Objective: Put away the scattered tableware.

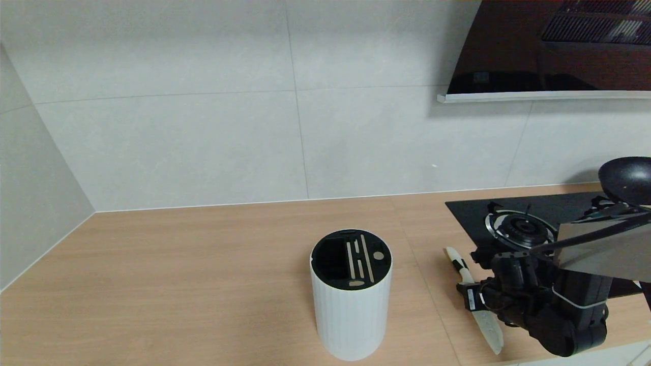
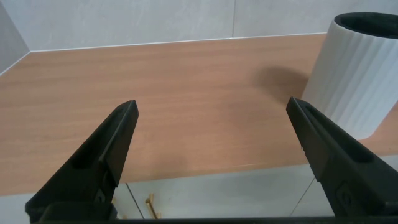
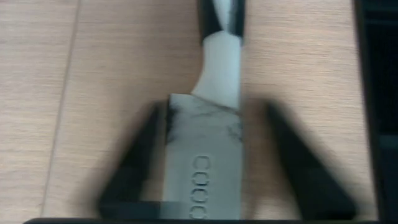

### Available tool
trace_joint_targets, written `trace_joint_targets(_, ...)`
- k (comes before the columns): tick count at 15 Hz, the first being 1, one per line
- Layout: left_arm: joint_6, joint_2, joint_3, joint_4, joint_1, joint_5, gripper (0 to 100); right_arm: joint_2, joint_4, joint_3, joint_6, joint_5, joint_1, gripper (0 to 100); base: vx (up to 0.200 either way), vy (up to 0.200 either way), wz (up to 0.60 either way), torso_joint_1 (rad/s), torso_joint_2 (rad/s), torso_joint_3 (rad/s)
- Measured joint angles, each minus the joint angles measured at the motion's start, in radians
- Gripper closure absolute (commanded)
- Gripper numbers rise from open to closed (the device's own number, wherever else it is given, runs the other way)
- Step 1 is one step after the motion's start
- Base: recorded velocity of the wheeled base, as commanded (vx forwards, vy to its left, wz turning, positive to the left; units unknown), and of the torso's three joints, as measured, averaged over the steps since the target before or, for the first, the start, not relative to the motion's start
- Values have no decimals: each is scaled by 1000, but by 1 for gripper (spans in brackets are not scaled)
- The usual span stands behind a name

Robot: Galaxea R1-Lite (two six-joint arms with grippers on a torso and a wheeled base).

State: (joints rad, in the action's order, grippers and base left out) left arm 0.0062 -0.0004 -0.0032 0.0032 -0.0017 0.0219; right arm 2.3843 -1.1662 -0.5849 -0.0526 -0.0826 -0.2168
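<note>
A white ribbed cutlery holder (image 1: 351, 305) with a black slotted top stands upright mid-counter. To its right a knife (image 1: 462, 273) with a pale blade and a white-and-black handle lies flat on the wood, its blade pointing at the front edge. My right gripper (image 1: 475, 297) hangs low over the knife where blade meets handle. In the right wrist view its dark fingers (image 3: 140, 165) straddle the knife (image 3: 208, 124), open, one on each side of the blade. My left gripper (image 2: 211, 143) is open and holds nothing, near the counter's front edge, with the holder (image 2: 357, 74) off to one side.
A black gas hob (image 1: 519, 229) lies at the back right with a black pan (image 1: 625, 178) on it. A range hood (image 1: 549, 51) hangs above. Tiled walls close the back and left. Bare wooden counter (image 1: 178, 274) stretches left of the holder.
</note>
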Motion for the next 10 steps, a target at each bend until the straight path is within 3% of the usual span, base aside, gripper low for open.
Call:
trace_joint_targets(6,-1,0,0,0,0,0,0,-11,-16,5,0,-32,-9,100,0,0,0,0,0,0)
trace_joint_targets(10,0,0,0,0,0,1,0,-155,0,38,0,-55,-22,100,0,0,0,0,0,0)
